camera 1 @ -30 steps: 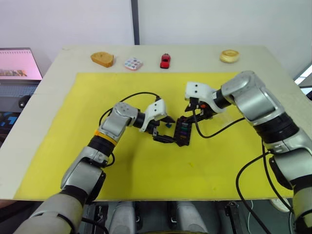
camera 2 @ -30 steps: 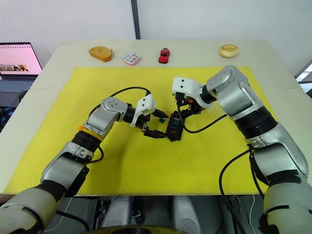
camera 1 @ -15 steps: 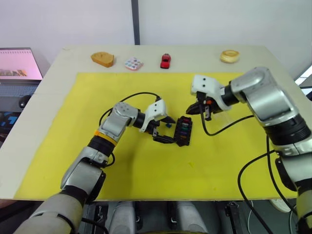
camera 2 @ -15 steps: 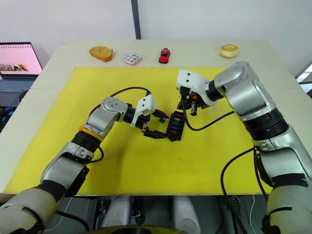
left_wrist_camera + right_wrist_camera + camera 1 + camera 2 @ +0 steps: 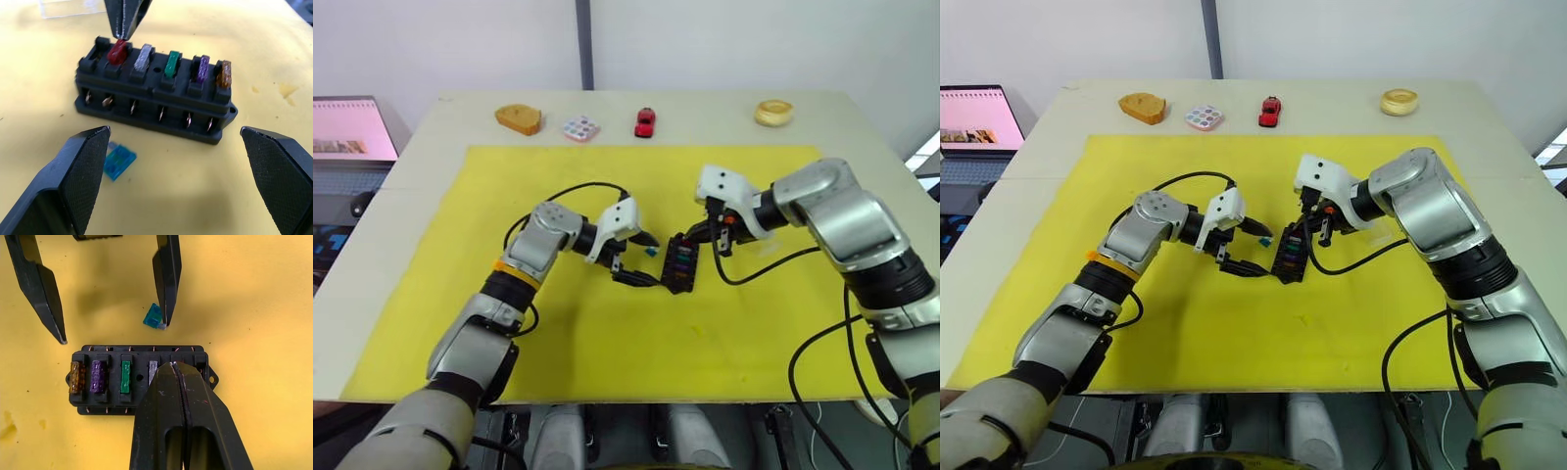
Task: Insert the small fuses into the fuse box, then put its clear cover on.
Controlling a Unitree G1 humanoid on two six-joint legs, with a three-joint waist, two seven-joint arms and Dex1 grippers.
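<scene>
A red toy car (image 5: 645,121), a biscuit (image 5: 519,118) and a ring (image 5: 773,113) stand far beyond the claws.

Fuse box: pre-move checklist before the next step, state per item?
1. Five fuses seated in the fuse box, red, grey, green, purple, amber: ok.
2. Sixth slot, at the end beside red, filled: not ok, it is empty.
3. Teal fuse reachable: ok, it lies on the yellow mat beside the box, next to a finger of the left gripper.
4. Left gripper jaws open: ok.
5. Right gripper clear of the box: not ok, its shut tip is on the red fuse.
6. Clear cover off the box: ok, it lies on the mat to the right of it.
</scene>
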